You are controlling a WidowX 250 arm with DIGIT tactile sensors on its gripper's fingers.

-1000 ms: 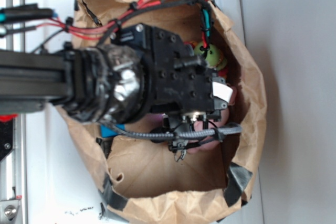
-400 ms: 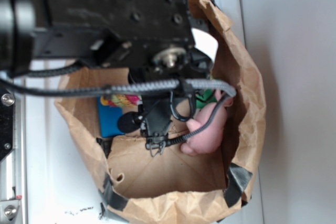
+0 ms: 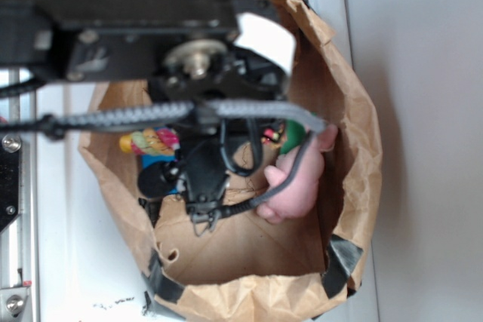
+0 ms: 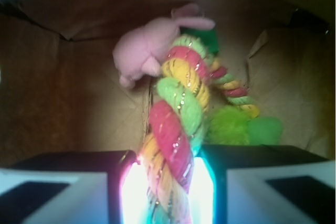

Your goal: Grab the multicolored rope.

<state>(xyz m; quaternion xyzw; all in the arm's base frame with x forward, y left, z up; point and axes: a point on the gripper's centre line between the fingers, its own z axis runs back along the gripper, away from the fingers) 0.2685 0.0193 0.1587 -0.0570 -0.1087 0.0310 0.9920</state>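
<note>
Gripper (image 4: 167, 182) is clamped on the multicolored rope (image 4: 178, 129): in the wrist view the twisted red, yellow and green strands are pinched between the two glowing finger pads (image 4: 205, 192), and the rope runs up and away, bending right past the pink plush bunny (image 4: 140, 53). A green plush toy (image 4: 239, 127) is seen just right of the rope, on the brown paper bag (image 4: 68, 93) floor. In the exterior view one yellow-bound rope end (image 3: 149, 142) is visible left of the arm, inside the bag (image 3: 355, 148); the bunny (image 3: 298, 186) lies to the right.
</note>
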